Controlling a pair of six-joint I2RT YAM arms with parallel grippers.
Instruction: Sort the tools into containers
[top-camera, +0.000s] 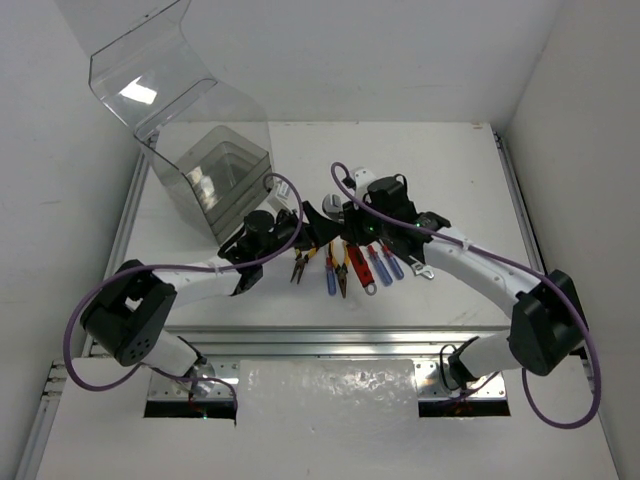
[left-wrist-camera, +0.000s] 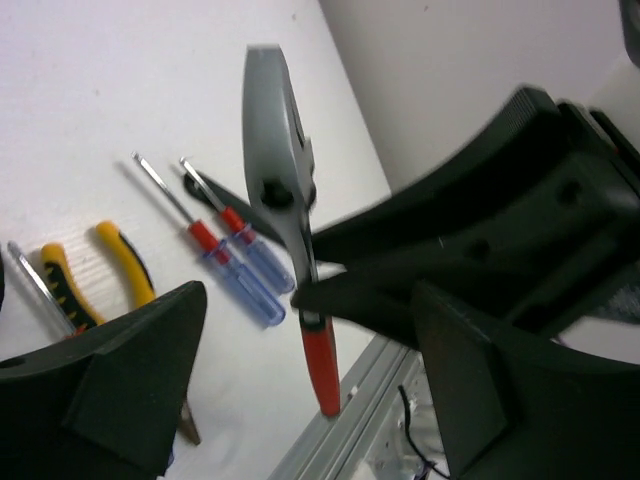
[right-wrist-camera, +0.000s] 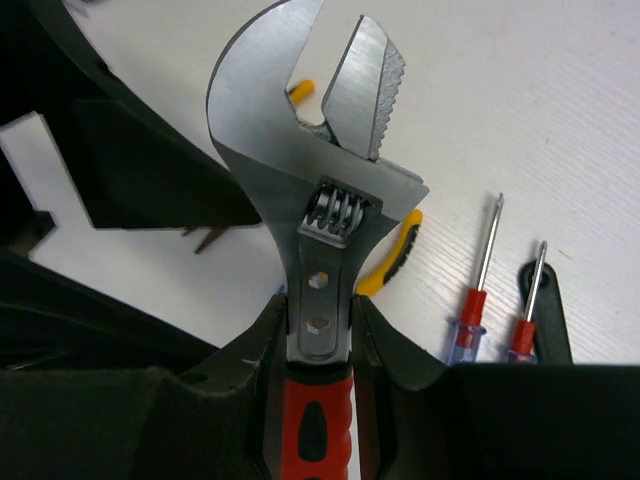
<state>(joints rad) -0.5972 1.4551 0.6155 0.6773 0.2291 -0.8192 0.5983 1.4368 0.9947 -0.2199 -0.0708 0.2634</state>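
Walls of plain white close round a white table. An aluminium rail runs along the table's near edge, at the bottom of the overhead view. At the upper left of that view stands the clear plastic box. Its lid is tipped up and back, and clear trays are stacked inside.

The right claw is pinched tight on the red-handled adjustable wrench. Its fingers press either side of the silver shank just above the red grip, and the toothed head points to the top of the right wrist view. The wrench is held over the row of tools in the middle of the table, well apart from the box. The left claw is spread wide and holds nothing. In the left wrist view the wrench shows between its two dark fingers.

Counting the row in the overhead view:
- There are two yellow-handled pliers, both left of the wrench.
- There are three blue-handled screwdrivers: one lies between the pliers, and a pair lies side by side just right of the wrench.
- One small silver tool lies at the right end. It is probably another wrench, though it is too small there to be sure.
- What looks like its black handle lies just beside the pair's shafts, at the lower right of the right wrist view.

That makes one wrench in the grip, six tools on the table, and one box.
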